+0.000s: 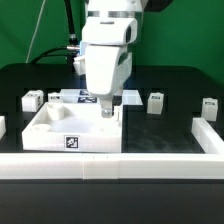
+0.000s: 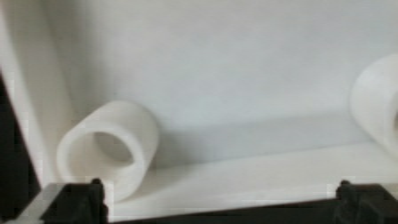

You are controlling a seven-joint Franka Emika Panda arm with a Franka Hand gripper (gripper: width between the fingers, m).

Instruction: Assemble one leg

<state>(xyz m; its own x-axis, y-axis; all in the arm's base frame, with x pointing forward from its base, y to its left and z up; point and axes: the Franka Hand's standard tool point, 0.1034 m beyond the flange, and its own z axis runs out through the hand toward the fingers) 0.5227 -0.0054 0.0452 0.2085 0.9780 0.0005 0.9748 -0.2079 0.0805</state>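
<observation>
The gripper point(image 1: 106, 108) hangs low over the far right corner of the wide white tray-like piece point(image 1: 40, 132). In the wrist view its two dark fingertips point(image 2: 80, 196) stand wide apart with nothing between them, so it is open and empty. That view looks down into the tray piece point(image 2: 231, 100), with a round corner socket point(image 2: 111, 148) near one fingertip. Several small white legs with marker tags stand on the black table: two at the exterior view's left point(image 1: 32, 100) point(image 1: 52, 97) and two at its right point(image 1: 155, 101) point(image 1: 208, 107). None is held.
The marker board point(image 1: 80, 97) lies flat behind the tray piece, partly hidden by the arm. A low white rail point(image 1: 110, 160) runs along the front of the table and up the exterior view's right side point(image 1: 205, 133).
</observation>
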